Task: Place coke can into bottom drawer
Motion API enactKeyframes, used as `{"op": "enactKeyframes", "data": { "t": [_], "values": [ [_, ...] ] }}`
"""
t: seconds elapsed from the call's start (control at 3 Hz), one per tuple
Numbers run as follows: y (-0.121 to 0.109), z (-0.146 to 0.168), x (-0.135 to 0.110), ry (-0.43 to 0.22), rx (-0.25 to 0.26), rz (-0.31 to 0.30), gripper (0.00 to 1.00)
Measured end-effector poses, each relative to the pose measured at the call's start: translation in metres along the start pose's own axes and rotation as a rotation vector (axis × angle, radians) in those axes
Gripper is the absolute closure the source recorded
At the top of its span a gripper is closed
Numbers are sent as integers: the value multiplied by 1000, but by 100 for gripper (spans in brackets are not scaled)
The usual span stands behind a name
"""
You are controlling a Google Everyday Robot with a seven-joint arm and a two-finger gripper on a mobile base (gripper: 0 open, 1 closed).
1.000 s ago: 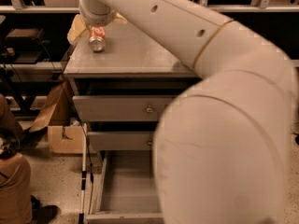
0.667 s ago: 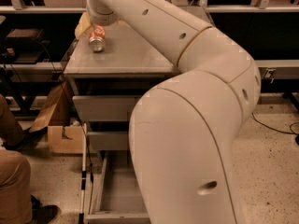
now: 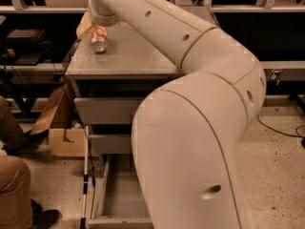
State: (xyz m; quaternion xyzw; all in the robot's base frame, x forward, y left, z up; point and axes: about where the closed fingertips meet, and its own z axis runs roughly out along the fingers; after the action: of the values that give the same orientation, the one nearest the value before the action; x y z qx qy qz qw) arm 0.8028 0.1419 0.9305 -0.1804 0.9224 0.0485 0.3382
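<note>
The gripper [image 3: 101, 25] is over the far left corner of the desk [image 3: 138, 56], at the end of the big white arm [image 3: 190, 142] that comes in from the near right side and covers much of the view. The gripper is just above the coke can [image 3: 99, 39] and does not touch it. The wrist hides part of the gripper, which is open and does not grasp the can.

The coke can is on the desk top, close to the far left corner and a little in from the left edge. It is tilted, and 1 silver end faces the near edge. Just behind it, at the far left corner, the tan fingers of the gripper show.

Under the near edge of the desk, 2 grey drawers [image 3: 107, 110] are closed. The bottom drawer [image 3: 119, 202] below them is pulled out, and its flat grey floor is partly hidden by the arm.

On the floor to the left of the desk stands a cardboard box [image 3: 66, 142]. A person's leg [image 3: 14, 194] in tan trousers is at the lower left.
</note>
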Motion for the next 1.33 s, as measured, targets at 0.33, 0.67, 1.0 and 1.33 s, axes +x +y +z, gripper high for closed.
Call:
{"op": "enactKeyframes", "data": {
  "t": [0.33,0.67,1.0,1.33],
  "values": [
    [5,11,-15,-43,-24,110,0],
    [33,35,-40,-68,-76,220,0],
    [48,52,-51,-69,-88,266,0],
    [45,76,-54,-71,-81,316,0]
  ]
}}
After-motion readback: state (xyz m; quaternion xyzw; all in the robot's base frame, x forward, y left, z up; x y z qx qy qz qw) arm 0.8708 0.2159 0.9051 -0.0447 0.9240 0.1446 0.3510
